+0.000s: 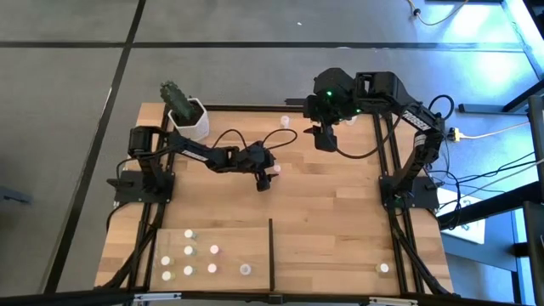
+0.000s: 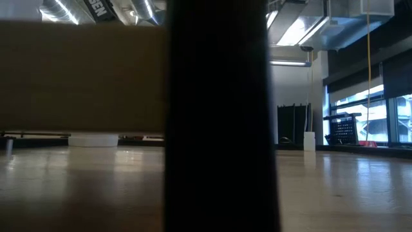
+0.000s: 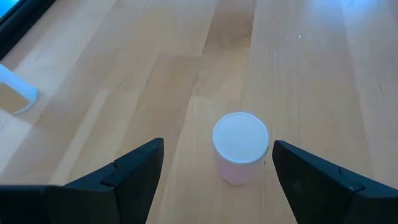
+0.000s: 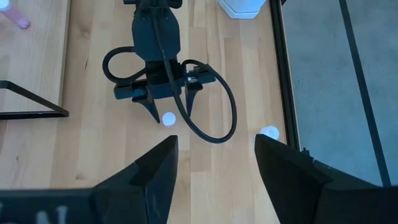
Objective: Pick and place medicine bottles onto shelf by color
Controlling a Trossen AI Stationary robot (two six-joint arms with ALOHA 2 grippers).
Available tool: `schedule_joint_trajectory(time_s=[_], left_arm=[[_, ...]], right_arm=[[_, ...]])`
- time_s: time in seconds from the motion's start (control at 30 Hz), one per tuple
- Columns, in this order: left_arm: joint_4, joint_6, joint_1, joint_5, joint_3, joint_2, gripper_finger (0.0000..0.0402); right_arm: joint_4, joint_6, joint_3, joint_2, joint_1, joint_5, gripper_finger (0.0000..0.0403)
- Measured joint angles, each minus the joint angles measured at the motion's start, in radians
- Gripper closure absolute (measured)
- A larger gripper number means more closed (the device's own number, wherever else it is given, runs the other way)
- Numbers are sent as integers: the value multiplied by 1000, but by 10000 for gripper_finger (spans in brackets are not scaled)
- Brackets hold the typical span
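Observation:
A pale pink medicine bottle [image 3: 240, 149] with a round white cap stands upright on the wooden tabletop near its middle [image 1: 277, 168]. My left gripper [image 3: 217, 149] is low over the table and open, one finger on either side of this bottle with a gap on both sides. The right wrist view shows the same bottle [image 4: 168, 118] between those fingers. My right gripper [image 1: 323, 140] hangs high over the far middle of the table, open [image 4: 214, 155] and holding nothing. The shelf [image 1: 229, 238] lies at the near left, and several bottles stand on it.
A thin black divider [image 1: 270, 251] edges the shelf and blocks the middle of the low view [image 2: 219, 116]. A white cactus pot [image 1: 189, 119] stands at the far left corner. Loose bottles stand near the far edge [image 1: 286, 121], and one stands at the near right [image 1: 383, 268].

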Motion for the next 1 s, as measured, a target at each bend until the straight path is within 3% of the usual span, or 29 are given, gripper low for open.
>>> schedule_joint_trajectory(time_s=[0.37,0.73,1.0], left_arm=[[88,-20,-14,61,0,0,115],[41,-19,-14,32,0,0,131],[41,-19,-14,31,0,0,168]], right_arm=[[0,-1,0,0,0,0,187],[1,-3,0,0,0,0,187],[2,-3,0,0,0,0,187]])
